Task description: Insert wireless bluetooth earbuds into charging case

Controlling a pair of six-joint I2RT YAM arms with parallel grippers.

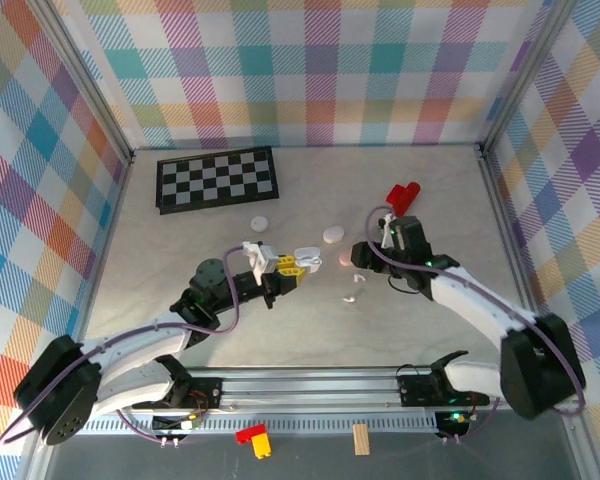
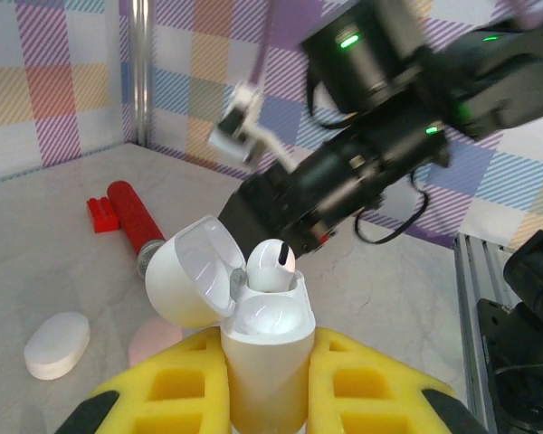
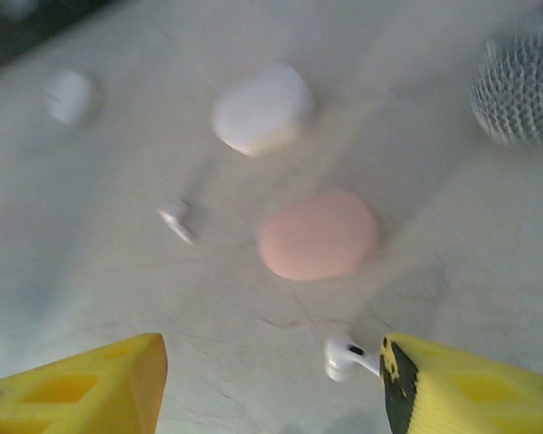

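Top view: left pincer (image 1: 295,262) and right pincer (image 1: 352,257) sit close together mid-tabletop (image 1: 440,185).

Left wrist: the pincer (image 2: 264,384) is clamped on the open charging case (image 2: 267,316), earbud (image 2: 271,262) seated inside.

Right wrist: the pincer (image 3: 271,362) is spread apart, loose earbud (image 3: 342,356) on the table below, another earbud (image 3: 176,220) near the pink case (image 3: 317,235).

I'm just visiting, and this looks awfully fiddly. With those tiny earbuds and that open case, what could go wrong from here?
1. The inserted earbud sticks up from the open charging case gripped by the left gripper. If it is not fully seated, it might tip out or block the lid.
2. A loose earbud lies on the table below the open right gripper. A clumsy grasp could flick it across the table.
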